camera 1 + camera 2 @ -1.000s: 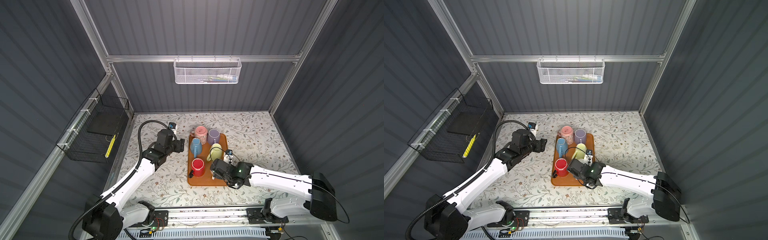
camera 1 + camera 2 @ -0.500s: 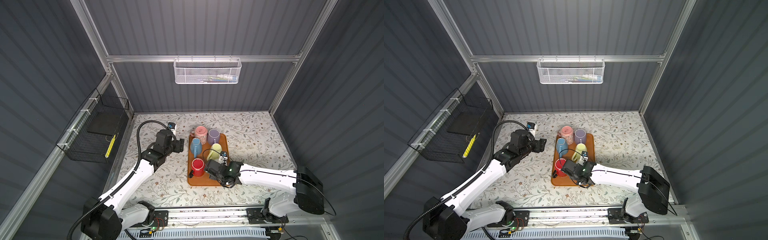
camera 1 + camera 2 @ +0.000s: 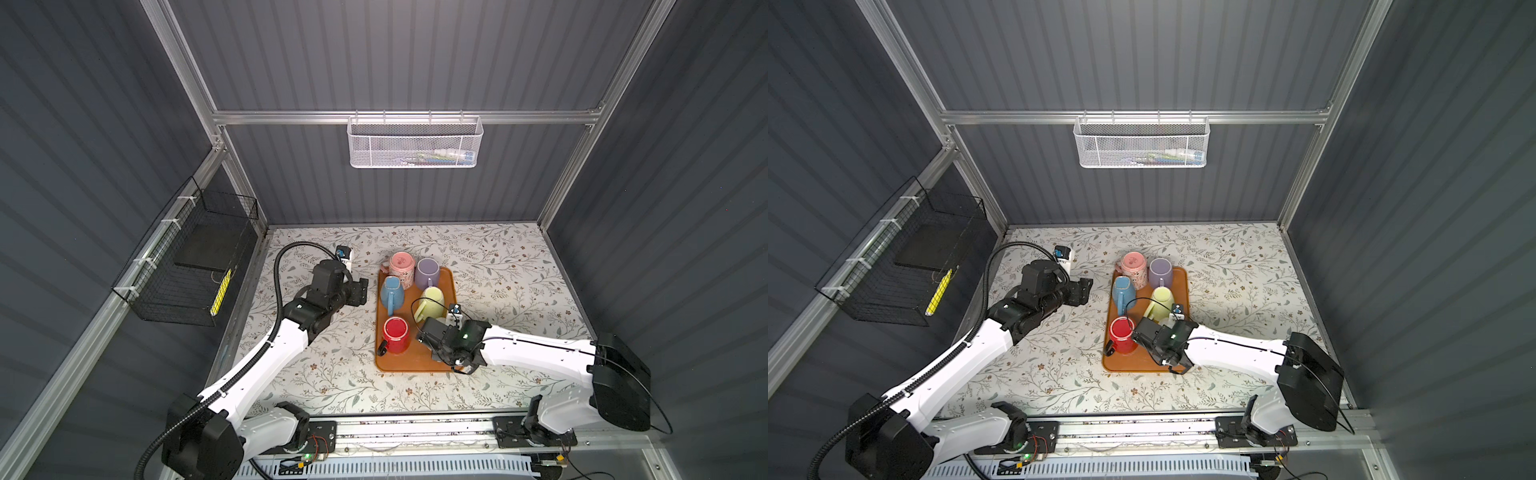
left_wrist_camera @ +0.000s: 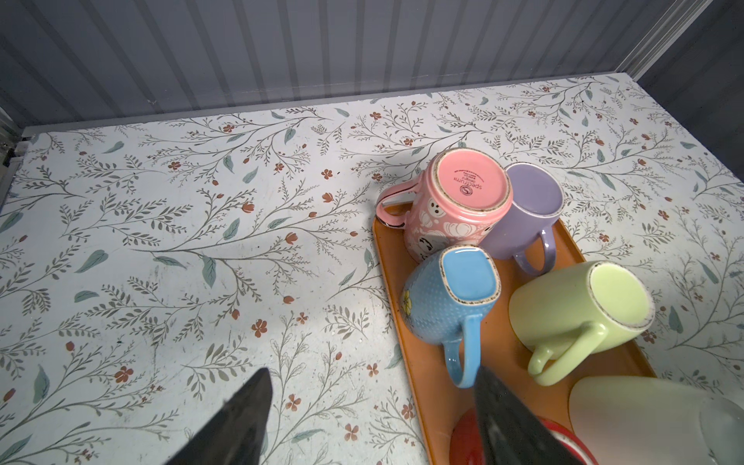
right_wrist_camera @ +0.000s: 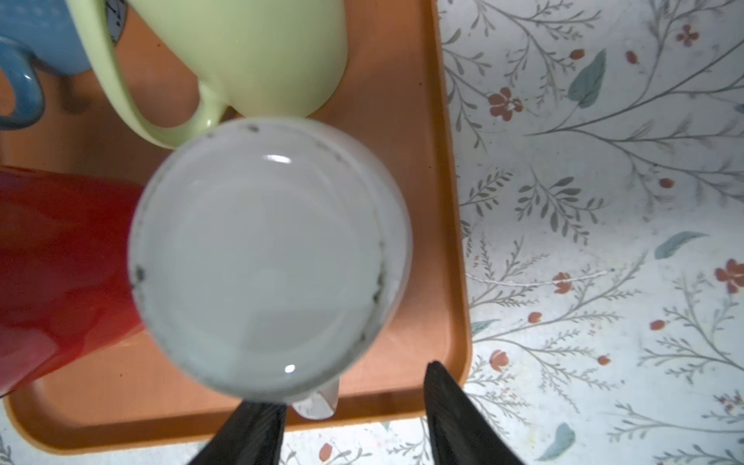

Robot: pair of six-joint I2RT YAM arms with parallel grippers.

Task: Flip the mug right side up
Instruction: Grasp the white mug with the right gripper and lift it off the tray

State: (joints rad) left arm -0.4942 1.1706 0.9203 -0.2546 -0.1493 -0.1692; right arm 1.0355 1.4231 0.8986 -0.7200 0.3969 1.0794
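Found six mugs crowded base-up on an orange plastic tray [image 5: 402,80] on the floral-print tabletop [image 4: 161,241]: a pink patterned mug [image 4: 455,201] and a lilac mug [image 4: 531,201] at the far end, a blue square-bottomed mug [image 4: 451,298] and a pale green mug [image 4: 583,314] mid-tray, a red mug [image 5: 60,261] near left. Found the white ceramic mug [image 5: 261,257] at the tray's near right, hemmed in by the red mug beside it and the green mug's handle behind, perhaps touching both; too blurred to say. Upside down, long axis vertical, mouth on the tray, handle toward the near rim. Saw the right arm [image 3: 532,345] stretched low from the right, wrist bent down, right claw [image 5: 350,390] directly above the mug, black fingers [image 5: 455,422] parted astride the handle, not gripping. Saw the left arm [image 3: 266,357] extended forward, left claw [image 4: 372,370] wide, empty, hovering by the tray's left rim.
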